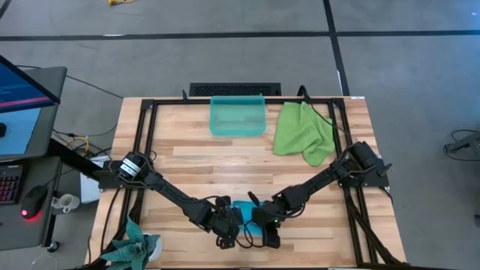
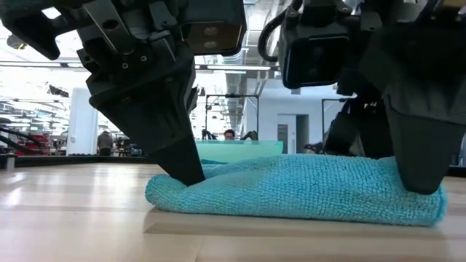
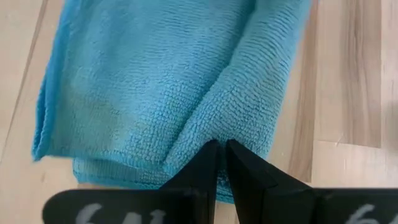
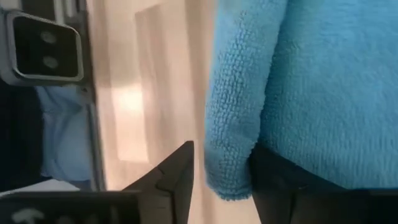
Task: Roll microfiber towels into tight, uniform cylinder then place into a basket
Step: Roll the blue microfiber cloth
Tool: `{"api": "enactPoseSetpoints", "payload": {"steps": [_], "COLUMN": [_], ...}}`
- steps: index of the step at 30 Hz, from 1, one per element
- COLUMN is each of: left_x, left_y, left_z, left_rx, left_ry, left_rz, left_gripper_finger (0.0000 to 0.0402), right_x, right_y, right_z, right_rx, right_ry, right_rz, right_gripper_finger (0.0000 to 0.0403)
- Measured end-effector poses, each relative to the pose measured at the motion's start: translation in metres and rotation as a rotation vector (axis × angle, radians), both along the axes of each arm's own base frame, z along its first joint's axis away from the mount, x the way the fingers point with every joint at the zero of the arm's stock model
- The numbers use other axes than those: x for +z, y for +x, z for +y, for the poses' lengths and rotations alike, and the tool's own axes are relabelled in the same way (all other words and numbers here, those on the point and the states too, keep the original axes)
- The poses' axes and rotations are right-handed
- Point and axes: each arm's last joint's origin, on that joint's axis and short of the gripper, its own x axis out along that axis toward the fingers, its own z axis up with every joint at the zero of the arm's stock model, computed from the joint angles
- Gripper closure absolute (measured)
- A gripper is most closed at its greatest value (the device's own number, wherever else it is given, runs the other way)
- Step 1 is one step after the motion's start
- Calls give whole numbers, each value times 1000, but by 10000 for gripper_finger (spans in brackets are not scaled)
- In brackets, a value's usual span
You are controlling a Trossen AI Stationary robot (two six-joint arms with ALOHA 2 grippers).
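Grey floor [image 1: 225, 56], black tape lines [image 1: 334, 30], monitor [image 1: 19, 82]

no text, label or brand can be read with certainty in any view. the only marks are pale, blurred characters on the dark body of the left gripper [image 3: 221, 174], at the edge of the left wrist view; they look like digits, perhaps "611" on one side and a "6" on the other, but they are cut off and too soft to be sure. the monitor [image 1: 19, 82] beside the table shows lit coloured lines in the high view, too small to read.
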Motion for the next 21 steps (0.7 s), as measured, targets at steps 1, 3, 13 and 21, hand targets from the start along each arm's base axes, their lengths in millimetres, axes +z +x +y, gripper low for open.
{"api": "enactPoseSetpoints", "payload": {"steps": [1, 3, 13, 21], "left_x": [0, 0, 0, 0], "left_y": [0, 0, 0, 0], "left_z": [0, 0, 0, 0], "left_rx": [1, 7, 15, 59], "left_ry": [-1, -3, -10, -33], "left_rz": [0, 0, 2, 2], "left_gripper_finger": [371, 371, 371, 371], "right_x": [3, 13, 64, 51], "right_y": [-2, -5, -42, -64], "right_z": [-2, -6, 3, 61], "right_rx": [5, 11, 17, 215], "right_ry": [-12, -37, -414, -698], "right_rz": [-2, -15, -203, -507], "right_gripper_finger": [240, 243, 257, 255]}}
